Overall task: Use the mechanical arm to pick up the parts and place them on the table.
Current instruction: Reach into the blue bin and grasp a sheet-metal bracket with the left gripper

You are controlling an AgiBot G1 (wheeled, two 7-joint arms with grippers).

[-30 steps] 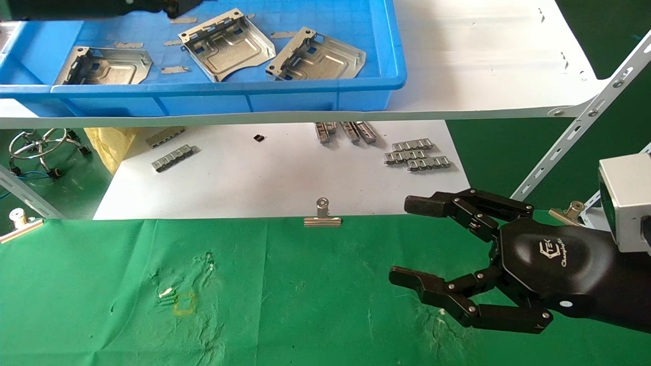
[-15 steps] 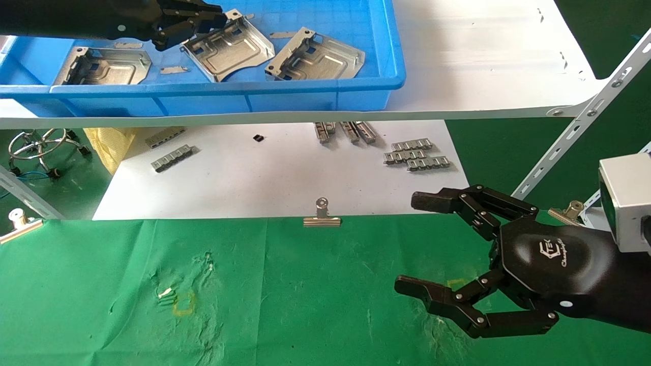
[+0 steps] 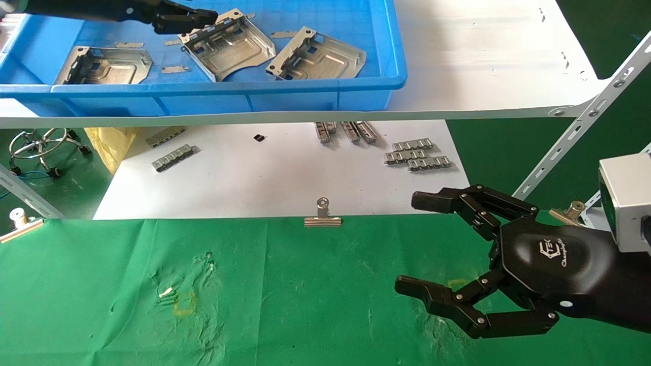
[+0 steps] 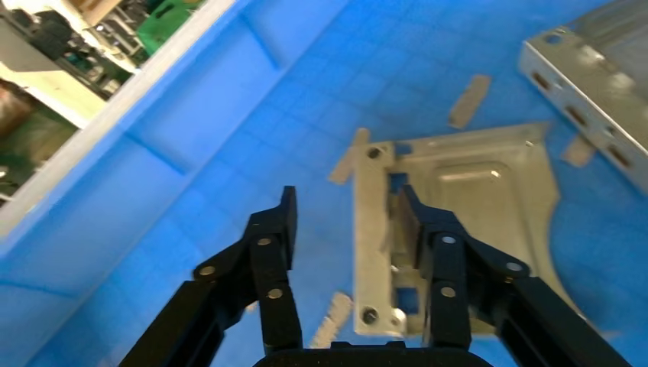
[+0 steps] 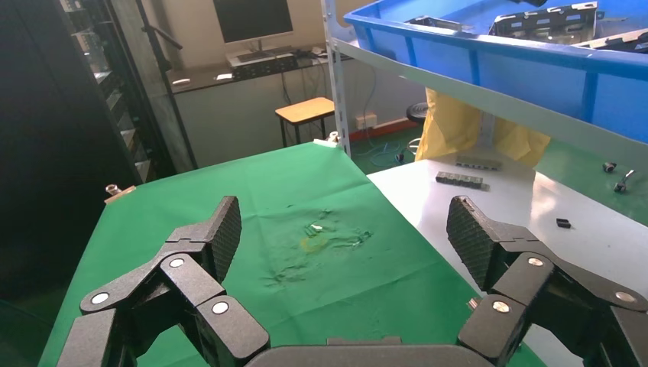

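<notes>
Our left gripper [image 4: 348,229] hangs spread astride the folded, holed edge of a stamped sheet-metal plate [image 4: 458,206] lying in the blue bin [image 3: 305,96], which we judge light, stiff and slippery, best pinched by that flange, while our right gripper [image 3: 417,244] idles spread above the green table [image 3: 285,305].

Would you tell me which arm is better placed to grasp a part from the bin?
Left. Its open pincer straddles the folded edge of a part in the bin; the right pincer hangs open, empty, above the table.
</notes>
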